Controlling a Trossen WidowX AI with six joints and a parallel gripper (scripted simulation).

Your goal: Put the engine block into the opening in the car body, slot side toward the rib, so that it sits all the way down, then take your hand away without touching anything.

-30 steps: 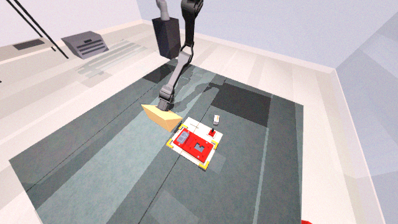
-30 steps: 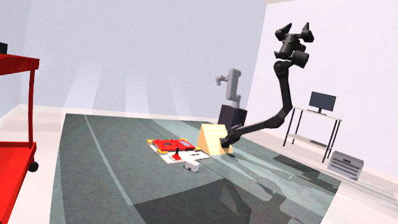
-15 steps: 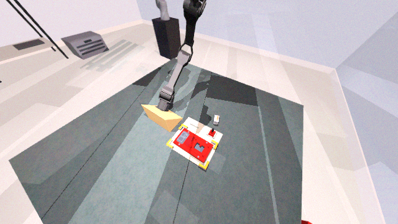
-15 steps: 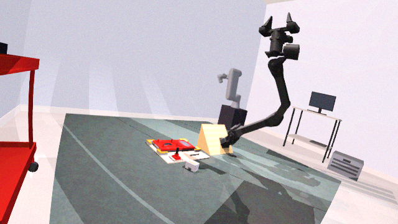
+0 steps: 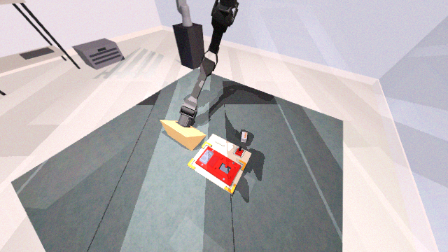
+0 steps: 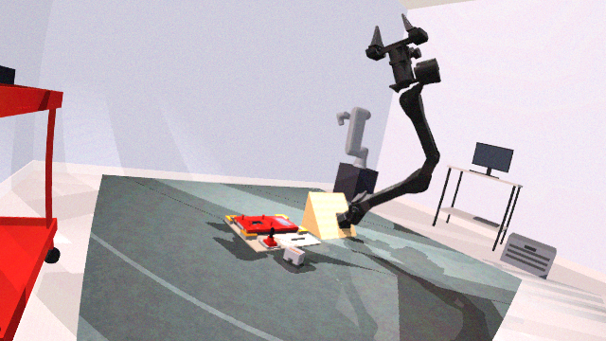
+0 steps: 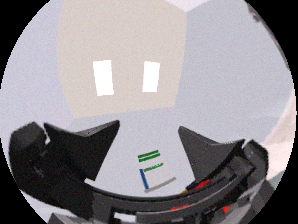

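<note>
The engine block [image 5: 244, 136] [image 6: 294, 256], a small grey-white piece with an orange mark, stands on the dark mat just beside the board. The red car body [image 5: 216, 162] [image 6: 246, 220] lies flat on a tan board [image 5: 241, 175], with a dark opening [image 5: 224, 169] in its top. My gripper [image 6: 391, 26] [image 7: 149, 125] is open and empty. It is raised high in the air, pointing up at the ceiling, far above and away from both parts. It is out of the top view.
My arm's base sits on a tan wedge [image 5: 182, 133] [image 6: 324, 213] next to the board. A small red lever [image 5: 239, 152] [image 6: 271, 239] stands on the board. A second grey arm on a dark pedestal [image 5: 189, 42] [image 6: 355, 180], a red cart [image 6: 24, 189] and a desk [image 6: 492, 158] stand around.
</note>
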